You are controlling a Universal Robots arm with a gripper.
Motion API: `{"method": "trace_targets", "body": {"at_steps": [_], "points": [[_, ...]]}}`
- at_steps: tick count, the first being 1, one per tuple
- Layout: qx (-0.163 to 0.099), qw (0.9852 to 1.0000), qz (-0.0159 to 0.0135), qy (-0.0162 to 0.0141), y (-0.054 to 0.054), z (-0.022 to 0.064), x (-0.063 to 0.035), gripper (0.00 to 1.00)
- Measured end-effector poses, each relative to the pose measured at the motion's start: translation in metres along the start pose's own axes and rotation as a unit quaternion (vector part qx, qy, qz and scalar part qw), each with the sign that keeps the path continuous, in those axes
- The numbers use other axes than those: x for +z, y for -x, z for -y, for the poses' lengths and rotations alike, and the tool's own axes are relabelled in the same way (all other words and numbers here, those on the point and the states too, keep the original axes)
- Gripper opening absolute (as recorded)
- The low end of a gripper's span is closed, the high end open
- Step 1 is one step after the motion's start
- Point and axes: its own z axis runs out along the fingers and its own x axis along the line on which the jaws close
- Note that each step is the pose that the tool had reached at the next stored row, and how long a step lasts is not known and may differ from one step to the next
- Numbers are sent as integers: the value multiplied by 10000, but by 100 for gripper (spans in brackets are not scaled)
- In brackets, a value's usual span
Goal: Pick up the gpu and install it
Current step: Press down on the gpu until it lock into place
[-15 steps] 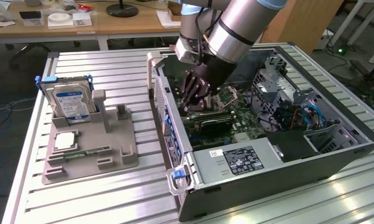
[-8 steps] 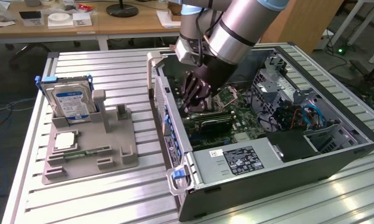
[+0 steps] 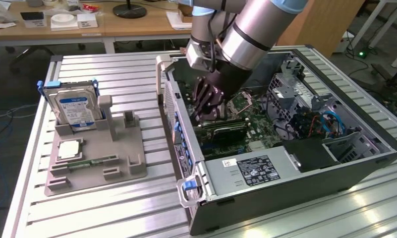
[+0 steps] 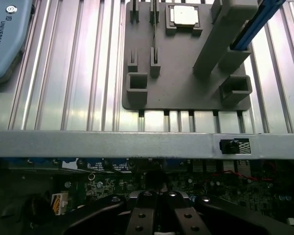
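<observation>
- Aluminium, ribbed: the desk (image 3: 119, 208) carries everything listed here; the wrist view shows its slats too.
- Black steel computer case (image 3: 330, 173), side panel off, lies open on the exterior view's right. Its power supply (image 3: 251, 171), with a white-printed label, sits at the nearest corner.
- Grey plastic parts tray (image 3: 95, 166) lies just beside the case on the exterior view's left. It holds a square processor (image 3: 69, 148) and a narrow green memory stick (image 3: 95, 161).
- The wrist view looks over the case wall at the tray and processor; the memory stick cannot be made out there.
- Silver hard drive (image 3: 76, 111), blue label, stands upright in the tray's far holder, seen in the exterior view.
- The gpu (image 3: 223, 130), a black card, lies inside the case on the green motherboard (image 3: 264, 129).
- Black pincer (image 3: 203, 116), fingers drawn fully together, reaches down to the gpu's end; whether it grips the card cannot be told. The wrist view shows the closed fingers (image 4: 139, 215) over the board.
- Silver robot arm (image 3: 251, 29) slants down from above.
- Wooden desk (image 3: 145, 25) with clutter stands farthest back.
</observation>
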Motion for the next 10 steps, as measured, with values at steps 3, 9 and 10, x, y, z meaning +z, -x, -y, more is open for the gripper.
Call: {"method": "trace_targets", "body": {"at_steps": [3, 9, 10], "points": [[-1, 10000, 2, 4, -1, 2, 5, 11], [-3, 10000, 5, -28, -1, 9, 22, 11], [-6, 10000, 6, -70, -1, 9, 22, 11]]}}
